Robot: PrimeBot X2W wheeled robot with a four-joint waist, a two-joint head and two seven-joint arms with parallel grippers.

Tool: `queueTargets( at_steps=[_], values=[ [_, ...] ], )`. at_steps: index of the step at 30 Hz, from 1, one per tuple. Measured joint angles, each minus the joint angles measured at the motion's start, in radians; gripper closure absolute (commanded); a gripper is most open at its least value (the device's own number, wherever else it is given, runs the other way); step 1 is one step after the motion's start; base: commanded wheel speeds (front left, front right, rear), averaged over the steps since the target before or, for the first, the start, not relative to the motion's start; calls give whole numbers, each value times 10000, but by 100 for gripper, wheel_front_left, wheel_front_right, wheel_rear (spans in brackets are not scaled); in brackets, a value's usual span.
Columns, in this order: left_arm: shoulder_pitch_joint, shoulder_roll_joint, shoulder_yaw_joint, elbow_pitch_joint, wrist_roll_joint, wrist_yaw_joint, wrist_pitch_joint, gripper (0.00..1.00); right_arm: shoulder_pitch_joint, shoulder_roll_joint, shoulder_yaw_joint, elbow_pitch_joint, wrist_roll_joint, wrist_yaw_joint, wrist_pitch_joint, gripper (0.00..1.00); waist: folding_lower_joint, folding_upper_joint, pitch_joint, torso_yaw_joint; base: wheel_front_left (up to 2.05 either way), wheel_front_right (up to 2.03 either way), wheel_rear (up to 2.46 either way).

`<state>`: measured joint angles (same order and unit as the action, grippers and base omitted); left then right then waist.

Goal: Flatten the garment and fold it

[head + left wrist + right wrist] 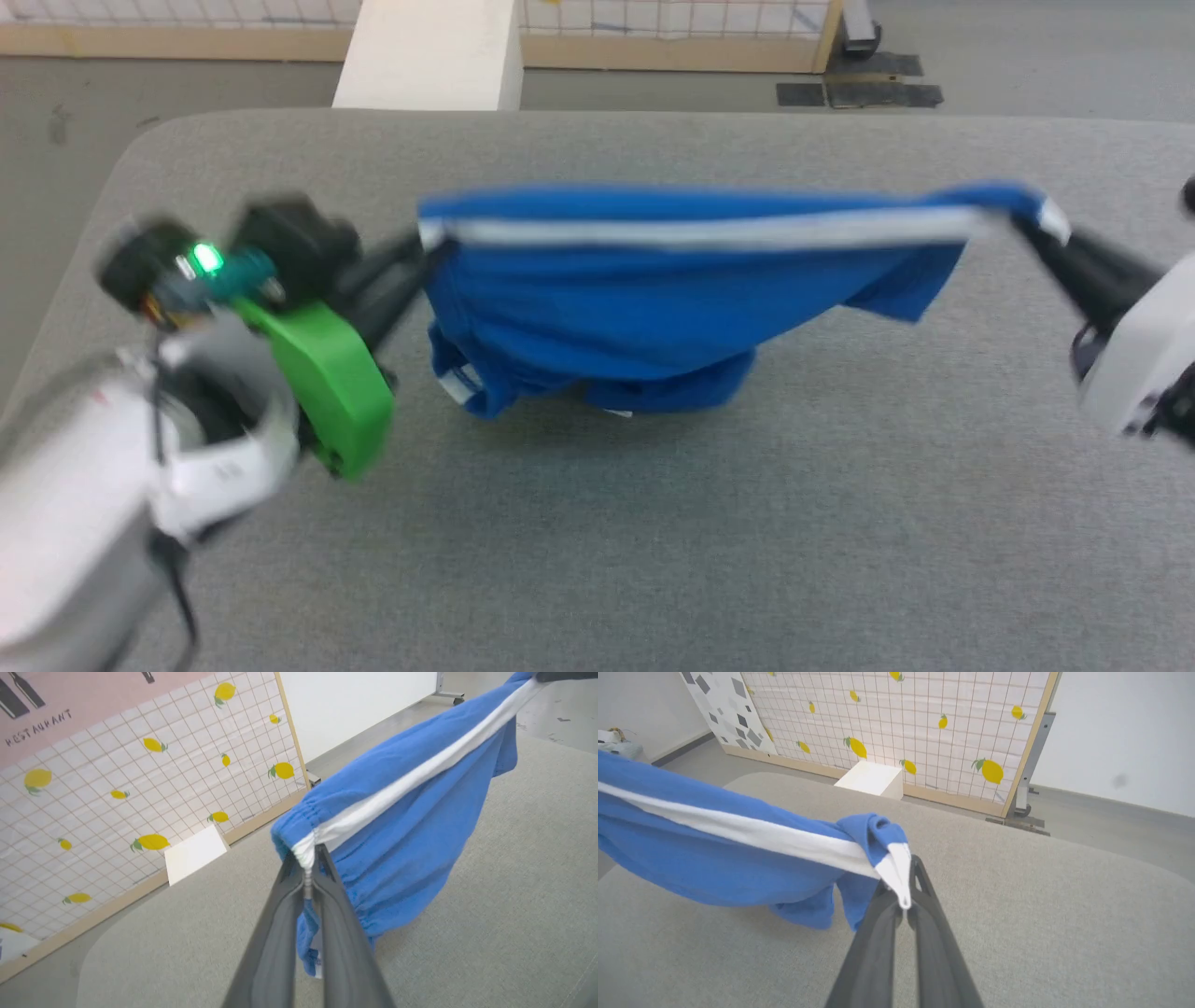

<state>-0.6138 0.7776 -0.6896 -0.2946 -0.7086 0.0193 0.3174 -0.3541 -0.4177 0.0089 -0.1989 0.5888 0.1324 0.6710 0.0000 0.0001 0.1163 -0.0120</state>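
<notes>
The garment, bright blue shorts with a white stripe, hangs stretched between my two grippers above the grey table, its lower folds sagging onto the surface. At the garment's left end my left gripper is shut on it; the left wrist view shows the gripper clamping the white stripe at the gathered waistband. My right gripper is shut on the right end. In the right wrist view, that gripper pinches the white trim of the garment.
The grey padded table spreads wide on all sides of the cloth. A white box stands beyond the far edge. Behind it a lemon-print grid panel lines the wall, with dark floor mats at the right.
</notes>
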Motion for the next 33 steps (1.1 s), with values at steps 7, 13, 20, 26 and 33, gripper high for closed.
queueTargets(
  at_steps=[7,13,20,26,33],
  values=[
    [-2125,441,782,-17,-384,-857,723,100,-2051,-759,297,-115,844,0,533,100,0,0,-154,-337,0,0,0],
    [-3338,545,1043,272,-834,-1154,1244,100,-3516,-1369,825,-48,1083,0,767,100,0,0,-133,-616,0,0,0],
    [-4342,635,1220,460,-1141,-1243,1931,100,-4931,-2056,1557,401,1262,2,579,100,0,0,400,-825,0,0,0],
    [-5817,587,1312,849,-1513,-1344,2706,100,-6666,-2589,2387,1160,1246,4,-46,100,0,0,1383,-987,0,0,0],
    [-8551,424,945,2077,-1181,-1499,3191,100,-9604,-2374,3404,2999,876,6,-1538,100,1,0,2999,-1215,0,0,0]
  ],
)
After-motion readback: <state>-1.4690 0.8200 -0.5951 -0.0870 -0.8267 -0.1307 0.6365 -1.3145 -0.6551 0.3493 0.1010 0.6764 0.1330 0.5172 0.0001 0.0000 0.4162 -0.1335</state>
